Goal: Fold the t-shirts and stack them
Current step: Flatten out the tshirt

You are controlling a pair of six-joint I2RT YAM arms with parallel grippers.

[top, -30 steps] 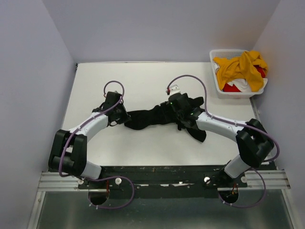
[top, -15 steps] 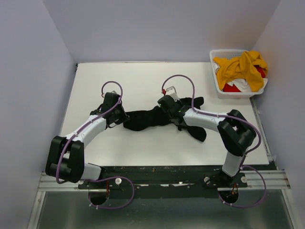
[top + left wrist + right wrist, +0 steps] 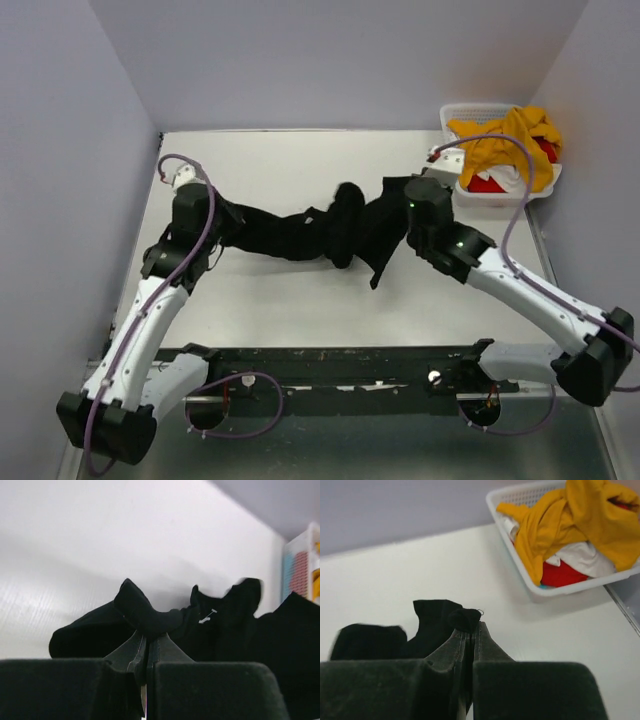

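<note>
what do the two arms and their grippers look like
The left arm and right arm have white links, black joints and looping purple cables; green lights dot the right one. The left gripper and right gripper have black wedge-shaped fingers.

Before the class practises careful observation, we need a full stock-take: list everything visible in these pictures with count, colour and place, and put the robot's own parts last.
black t-shirt: one, black, pulled out lengthwise across the middle of the table, pinched at both ends
mustard-yellow t-shirt: one, mustard-yellow, on top of the pile in the basket
white t-shirt: one, white, in the basket under the yellow one
red t-shirt: one, red, low in the basket
basket: one, white slatted plastic, far right corner of the table
table: one, white
left gripper: one, black, shut on the black t-shirt's left end
right gripper: one, black, shut on its right end
</note>
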